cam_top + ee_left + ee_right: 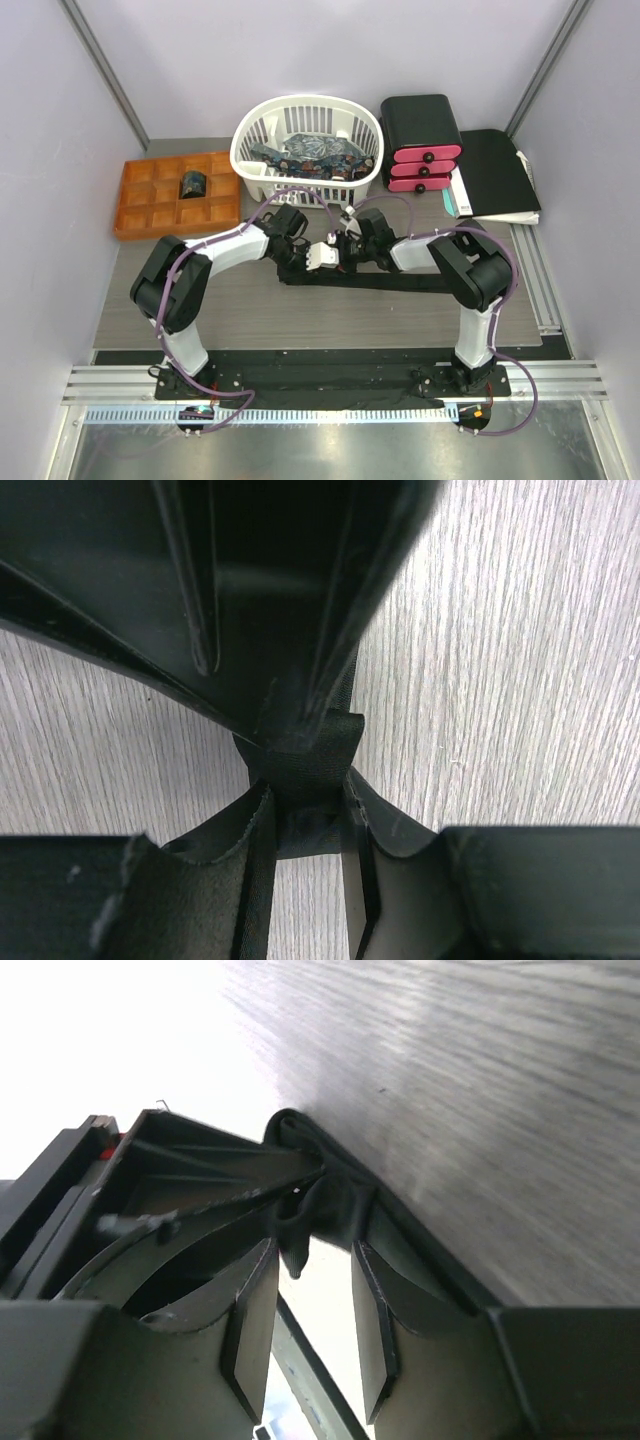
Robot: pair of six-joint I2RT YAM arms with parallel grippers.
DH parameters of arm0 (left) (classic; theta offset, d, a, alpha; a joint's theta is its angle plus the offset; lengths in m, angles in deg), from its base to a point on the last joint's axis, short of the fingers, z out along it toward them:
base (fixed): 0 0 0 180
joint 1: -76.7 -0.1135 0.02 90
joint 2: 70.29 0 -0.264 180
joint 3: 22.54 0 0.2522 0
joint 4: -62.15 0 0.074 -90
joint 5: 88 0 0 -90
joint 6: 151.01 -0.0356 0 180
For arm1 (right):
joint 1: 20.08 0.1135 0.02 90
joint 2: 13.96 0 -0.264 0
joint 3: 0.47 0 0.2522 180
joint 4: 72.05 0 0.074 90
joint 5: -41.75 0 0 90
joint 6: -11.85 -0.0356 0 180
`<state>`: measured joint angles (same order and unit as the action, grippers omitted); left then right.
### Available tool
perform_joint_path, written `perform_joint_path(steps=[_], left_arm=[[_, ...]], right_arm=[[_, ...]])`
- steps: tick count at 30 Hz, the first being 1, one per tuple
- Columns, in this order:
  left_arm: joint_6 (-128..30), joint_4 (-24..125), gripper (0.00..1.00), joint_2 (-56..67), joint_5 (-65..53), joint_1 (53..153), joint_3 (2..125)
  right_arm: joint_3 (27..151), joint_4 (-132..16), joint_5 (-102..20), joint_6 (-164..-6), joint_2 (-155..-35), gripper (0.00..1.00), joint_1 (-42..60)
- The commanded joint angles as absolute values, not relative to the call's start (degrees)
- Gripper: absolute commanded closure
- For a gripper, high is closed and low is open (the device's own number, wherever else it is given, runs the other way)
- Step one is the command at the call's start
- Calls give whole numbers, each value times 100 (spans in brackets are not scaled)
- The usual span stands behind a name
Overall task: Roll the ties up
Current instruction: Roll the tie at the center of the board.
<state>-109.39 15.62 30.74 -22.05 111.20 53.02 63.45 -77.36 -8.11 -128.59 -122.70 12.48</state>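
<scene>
A black tie (400, 283) lies stretched across the table from the middle toward the right arm. Its left end is bunched into a small fold (305, 755), and my left gripper (308, 815) is shut on that fold just above the table. Both grippers meet there in the top view, the left gripper (318, 257) facing the right gripper (349, 250). My right gripper (312, 1250) stands open, its fingertips just short of the same fold (320, 1205), nothing pinched between them. More patterned ties (308, 152) lie in the white basket (250, 135). One rolled tie (192, 185) sits in the orange tray (140, 210).
The black box with pink drawers (420, 140) stands at the back right, a flat black folder (497, 175) on papers beside it. The basket is directly behind the grippers. Bare wood table (300, 310) lies between the tie and the arm bases.
</scene>
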Motion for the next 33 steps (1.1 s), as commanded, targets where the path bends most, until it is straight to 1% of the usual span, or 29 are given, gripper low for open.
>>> perform_joint_path(steps=[1, 3, 4, 6, 7, 10, 15, 18, 19, 20, 21, 22, 23, 24, 27, 31, 33], left_arm=[[-10962, 1464, 70, 3298, -2129, 11151, 5327], [-10962, 1455, 69, 3315, -2129, 11151, 5336], [-10953, 1455, 68, 3316, -2120, 11151, 5345], [-10935, 1455, 66, 3333, -2103, 11151, 5362], [-10935, 1455, 64, 3324, -2103, 11151, 5371], [-10944, 1491, 60, 3246, -2006, 11125, 5336], [-11154, 1368, 60, 3122, -2112, 10949, 5292], [-11243, 1297, 57, 3148, -2164, 10949, 5301], [-11243, 1297, 57, 3166, -2164, 10949, 5327], [-11243, 1297, 58, 3175, -2173, 10949, 5319], [-11243, 1297, 62, 3175, -2173, 10949, 5319], [-11269, 1271, 65, 3201, -2156, 10949, 5336], [-11287, 1253, 67, 3210, -2155, 10949, 5336], [-11278, 1245, 69, 3219, -2147, 10957, 5336], [-11322, 1236, 72, 3236, -2120, 10957, 5336], [-11357, 1200, 74, 3263, -2094, 10957, 5345], [-11375, 1209, 75, 3280, -2085, 10957, 5354]], right_arm=[[6506, -8166, -808, -13071, -12417, 62, 1331], [6506, -8158, -817, -13054, -12461, 64, 1367], [6498, -8097, -869, -13019, -12470, 71, 1393], [6515, -7948, -948, -12914, -12531, 80, 1393], [6550, -7730, -1044, -12748, -12557, 89, 1385], [6568, -7482, -1002, -12614, -12619, 97, 1341], [6638, -7244, -870, -12333, -12532, 99, 1297], [6682, -7306, -808, -12342, -12610, 99, 1297], [6708, -7323, -782, -12333, -12628, 99, 1297], [6708, -7332, -747, -12324, -12628, 98, 1288], [6717, -7341, -642, -12281, -12602, 82, 1271], [6726, -7306, -589, -12254, -12549, 75, 1253], [6709, -7262, -562, -12202, -12392, 70, 1227], [6682, -7210, -519, -12079, -12260, 59, 1166], [6586, -6771, -474, -11789, -11777, 45, 1007], [6568, -5876, -229, -11078, -11310, 43, 586], [6577, -5637, -167, -10919, -11135, 43, 436]])
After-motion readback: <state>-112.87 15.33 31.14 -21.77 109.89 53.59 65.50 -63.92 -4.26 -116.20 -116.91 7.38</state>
